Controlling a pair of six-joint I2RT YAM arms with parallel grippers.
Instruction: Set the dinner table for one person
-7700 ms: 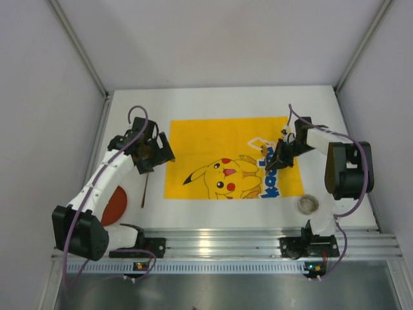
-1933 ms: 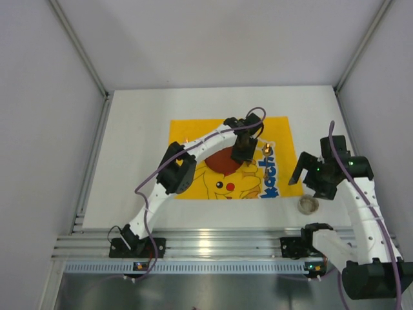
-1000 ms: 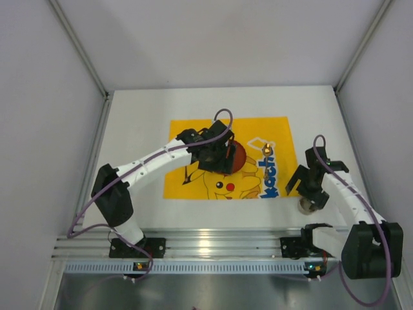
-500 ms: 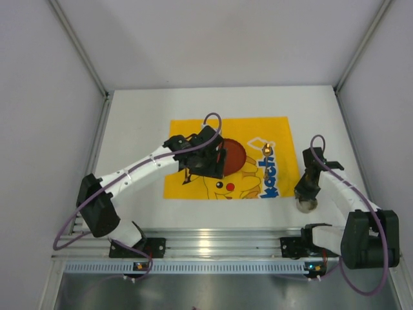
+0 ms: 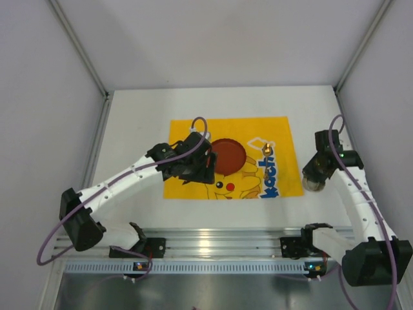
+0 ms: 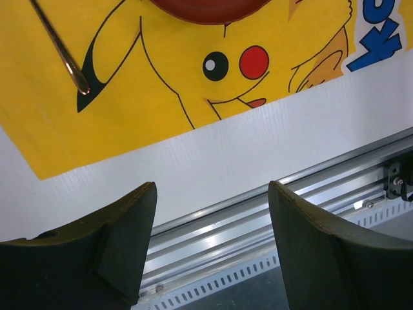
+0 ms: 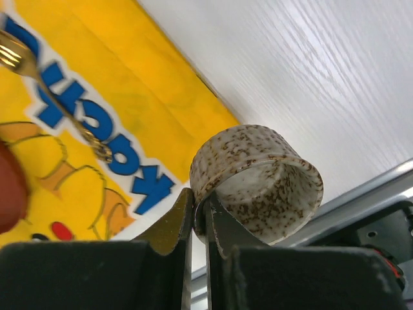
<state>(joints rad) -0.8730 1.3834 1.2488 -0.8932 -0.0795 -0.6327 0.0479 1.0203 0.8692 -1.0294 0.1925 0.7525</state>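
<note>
A white table (image 5: 135, 123) is shown from above, with a yellow cartoon-print cloth (image 5: 184, 129) spread over its middle. A speckled cup (image 7: 258, 171) is pinched by its wall in the clenched right claw (image 7: 199, 216), one finger inside the rim and one outside. The cup is held near the table's right edge, just beyond the cloth's right edge and toward the cloth's near right corner. Its mouth appears to be turned upward, toward the claw.

The cloth, where a place for the cup would most likely be sought, lies to the left of the right claw. The right arm is much the nearer of the two to that side of the cloth.

A red-brown plate (image 5: 227, 155) is set at the middle of the cloth. A gold piece of cutlery (image 5: 266, 155) is laid just right of the plate, its long axis running from the table's far edge toward the near edge. The left claw (image 6: 211, 194) is spread apart and empty above the cloth, just left of the plate.

The cup is lifted clear of the table. In the left wrist view the plate is cut off at the top. Only the narrow end of a second piece of cutlery (image 6: 61, 48) is seen there, and its kind cannot be made out.
</note>
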